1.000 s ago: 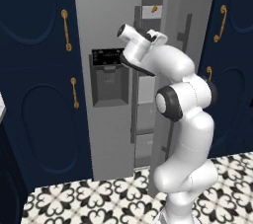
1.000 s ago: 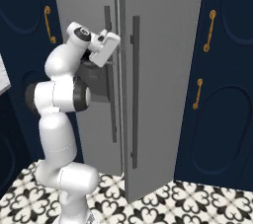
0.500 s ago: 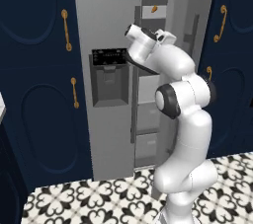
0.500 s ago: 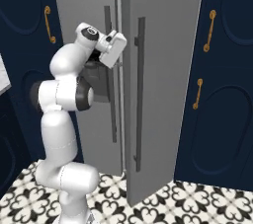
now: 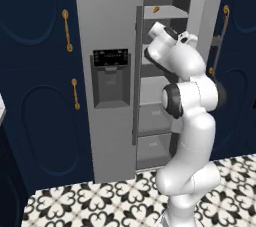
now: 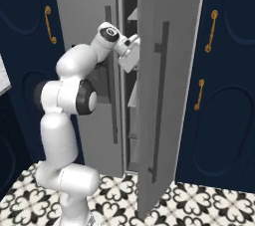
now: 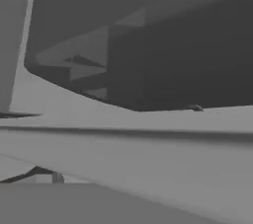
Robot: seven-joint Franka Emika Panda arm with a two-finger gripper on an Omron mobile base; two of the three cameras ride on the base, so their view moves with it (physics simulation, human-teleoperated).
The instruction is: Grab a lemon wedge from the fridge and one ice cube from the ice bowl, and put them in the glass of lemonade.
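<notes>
Reaching past fridge door edge — pincer wide

We see the fridge as smooth, matt grey, like brushed metal, with a glossy black dispenser panel and plain matt grey shelves inside. The navy cabinets beside it look smooth and painted, with shiny gold metal handles. The patterned floor reads to us as smooth tile.

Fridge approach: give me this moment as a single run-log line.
fridge: right door swung open | gripper: open, empty, at door gap | small orange piece: on upper shelf | lemon wedge: not yet grabbed
</notes>
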